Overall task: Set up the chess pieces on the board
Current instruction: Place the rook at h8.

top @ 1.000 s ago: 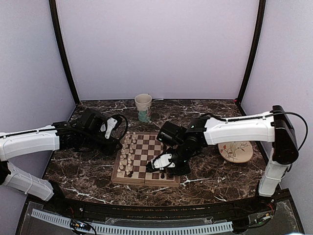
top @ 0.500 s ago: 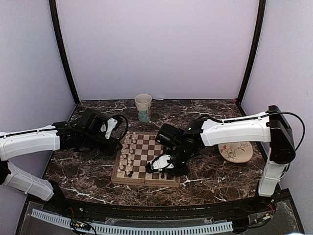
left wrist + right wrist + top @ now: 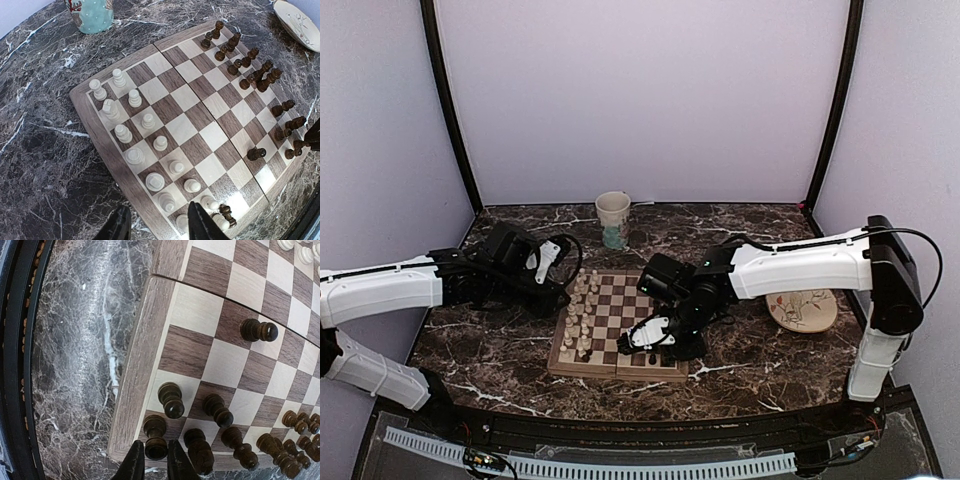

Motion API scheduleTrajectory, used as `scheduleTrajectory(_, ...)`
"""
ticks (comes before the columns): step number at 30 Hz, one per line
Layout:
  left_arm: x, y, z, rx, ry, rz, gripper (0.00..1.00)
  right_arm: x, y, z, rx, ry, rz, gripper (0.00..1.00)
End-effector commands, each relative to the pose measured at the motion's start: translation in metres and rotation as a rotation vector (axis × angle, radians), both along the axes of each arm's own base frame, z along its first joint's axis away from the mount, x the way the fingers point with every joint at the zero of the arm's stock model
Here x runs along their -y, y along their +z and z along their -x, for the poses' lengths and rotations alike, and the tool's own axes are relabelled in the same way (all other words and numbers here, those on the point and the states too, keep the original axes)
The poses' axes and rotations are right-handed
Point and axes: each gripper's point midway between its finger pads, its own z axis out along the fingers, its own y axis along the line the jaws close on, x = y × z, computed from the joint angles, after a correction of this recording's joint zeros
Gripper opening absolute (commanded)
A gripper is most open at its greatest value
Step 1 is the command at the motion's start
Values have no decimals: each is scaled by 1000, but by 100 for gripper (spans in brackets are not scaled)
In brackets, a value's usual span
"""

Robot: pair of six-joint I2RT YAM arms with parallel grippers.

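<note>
Right end effector still in place, astride turned dark pawn, grip unclear; left end effector spread.

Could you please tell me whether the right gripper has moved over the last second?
No. In the top view the right gripper has stayed in place at the near edge of the square wooden checkered chessboard, away from the round cream plate.
</note>
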Motion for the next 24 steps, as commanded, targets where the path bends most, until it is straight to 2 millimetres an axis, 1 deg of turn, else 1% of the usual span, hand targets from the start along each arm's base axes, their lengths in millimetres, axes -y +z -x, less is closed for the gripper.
scheduleTrajectory(1,-1,-1,0,-1,-3,-2,41,2,-1,3,2,8,14,17)
scheduleTrajectory(7,-1,-1,0,-1,-5,0,41,4,4,2,15,8,15,14)
scheduleTrajectory(16,0,-2,1,-6,-9,3,41,8,1,4,6,11,32,13)
scheduleTrajectory(24,1,-2,1,-7,-10,6,41,13,2,3,17,8,35,13)
